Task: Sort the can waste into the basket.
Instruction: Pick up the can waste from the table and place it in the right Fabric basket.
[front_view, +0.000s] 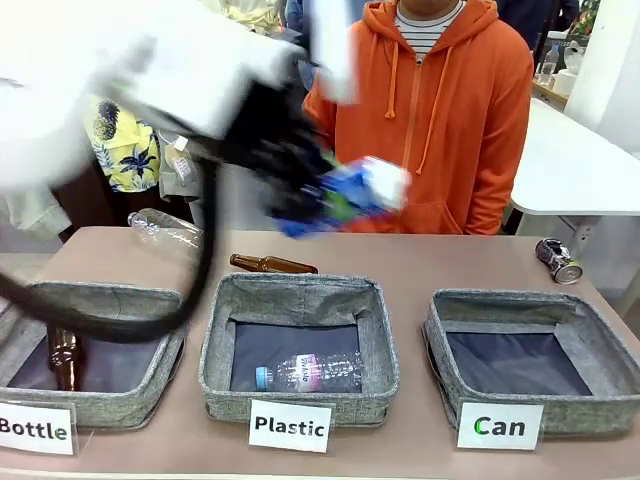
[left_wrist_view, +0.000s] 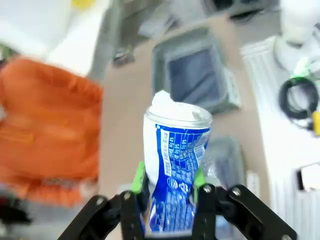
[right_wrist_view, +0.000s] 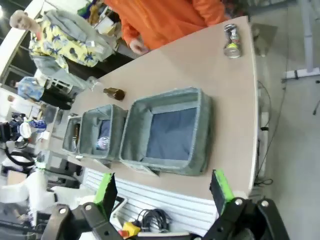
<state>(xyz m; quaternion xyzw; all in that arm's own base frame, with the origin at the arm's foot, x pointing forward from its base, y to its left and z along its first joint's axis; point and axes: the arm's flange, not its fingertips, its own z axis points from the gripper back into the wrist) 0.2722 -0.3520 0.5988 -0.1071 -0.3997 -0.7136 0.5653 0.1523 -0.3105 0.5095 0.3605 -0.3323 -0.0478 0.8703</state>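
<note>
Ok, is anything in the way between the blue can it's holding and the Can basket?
Nothing visible. The left end effector holds the blue can in the air, and the Can basket to its right lies open.

The left arm (front_view: 150, 70) is white and smooth-shelled, with a black cable (front_view: 207, 240) trailing from its black wrist. Both the left gripper (left_wrist_view: 169, 180) and right gripper (right_wrist_view: 164, 190) are black, with screwed linkages and bright green pads on the fingers (right_wrist_view: 221, 186).
</note>
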